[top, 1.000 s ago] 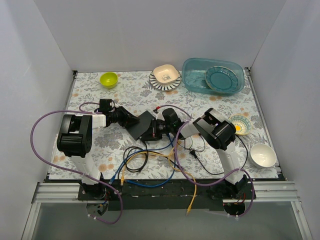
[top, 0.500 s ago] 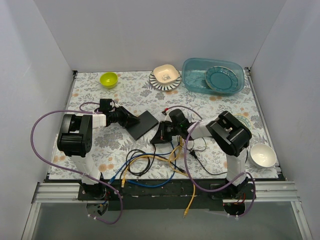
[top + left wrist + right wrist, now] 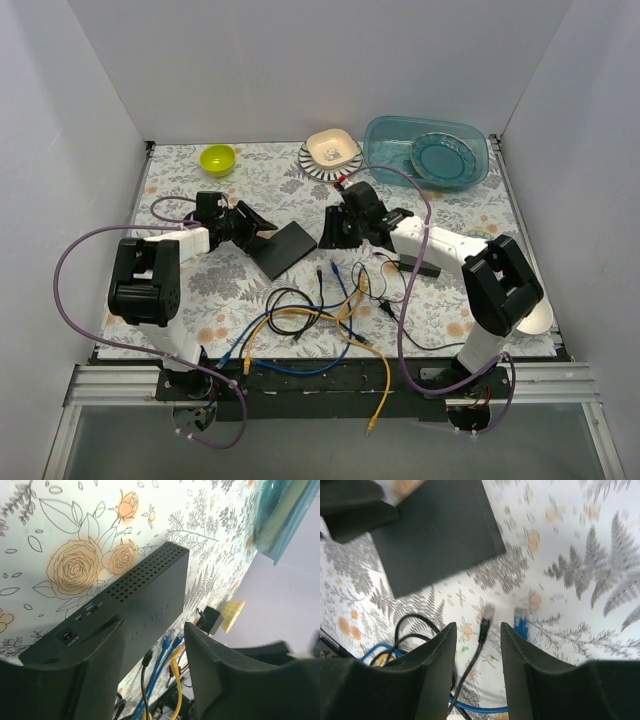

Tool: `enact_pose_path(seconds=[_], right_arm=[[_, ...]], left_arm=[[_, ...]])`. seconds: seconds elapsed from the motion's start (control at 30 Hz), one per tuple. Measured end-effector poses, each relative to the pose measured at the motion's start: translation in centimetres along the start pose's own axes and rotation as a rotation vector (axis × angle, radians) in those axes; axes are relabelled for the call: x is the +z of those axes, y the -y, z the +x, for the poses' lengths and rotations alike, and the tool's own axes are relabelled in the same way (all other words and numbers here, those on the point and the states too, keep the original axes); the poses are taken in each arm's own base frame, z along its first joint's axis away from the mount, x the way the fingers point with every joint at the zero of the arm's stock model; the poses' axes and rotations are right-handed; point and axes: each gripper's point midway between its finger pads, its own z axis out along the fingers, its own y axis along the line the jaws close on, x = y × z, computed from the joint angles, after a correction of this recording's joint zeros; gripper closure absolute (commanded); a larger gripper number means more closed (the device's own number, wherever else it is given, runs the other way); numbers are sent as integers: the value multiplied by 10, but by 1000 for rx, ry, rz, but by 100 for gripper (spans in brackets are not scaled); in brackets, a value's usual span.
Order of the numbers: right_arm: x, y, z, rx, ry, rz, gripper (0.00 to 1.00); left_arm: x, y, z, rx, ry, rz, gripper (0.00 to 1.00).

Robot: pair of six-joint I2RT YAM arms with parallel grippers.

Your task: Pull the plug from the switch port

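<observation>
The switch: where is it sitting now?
Top view: the switch lies left of centre, between the left gripper and right gripper, beyond the loose cables.

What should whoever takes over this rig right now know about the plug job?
Left hand: open around the switch's end.
Right hand: open, empty, above the cloth beside the switch.
Black plug and blue plug lie loose on the cloth, both apart from the switch.
Done: plug looks out.
Left: probably just back both hands away; the port edge isn't clearly visible, so check it.
</observation>
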Motion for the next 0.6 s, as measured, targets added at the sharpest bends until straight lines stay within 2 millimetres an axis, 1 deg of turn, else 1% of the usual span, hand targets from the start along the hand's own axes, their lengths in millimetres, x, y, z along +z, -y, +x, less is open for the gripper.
enact_pose_path(seconds=[0.07, 0.13, 0.2, 0.3, 0.37, 0.43, 0.5, 0.6], right_arm=[[-9, -13, -24, -44, 48, 7, 51], [-21, -22, -39, -81, 93, 19, 51], [-36, -22, -43, -109, 116, 45, 54], [-58, -21, -38, -167, 134, 42, 57], [-70, -22, -23, -207, 118, 0, 59], [-76, -27, -3, -261, 83, -38, 59], [-73, -45, 19, -340, 35, -92, 60], [-64, -82, 62, -482, -64, -202, 62]], left_arm=[[-4, 5, -2, 26, 25, -1, 45], [-9, 13, 0, 74, 51, 1, 45], [-12, 24, 11, 138, 55, 2, 45], [-16, 41, 39, 240, 41, -1, 50], [-25, 45, 55, 269, 42, -13, 51], [-39, 35, 55, 258, 83, -65, 53], [-51, 21, 47, 229, 140, -140, 53], [-64, -6, 37, 170, 205, -261, 53]])
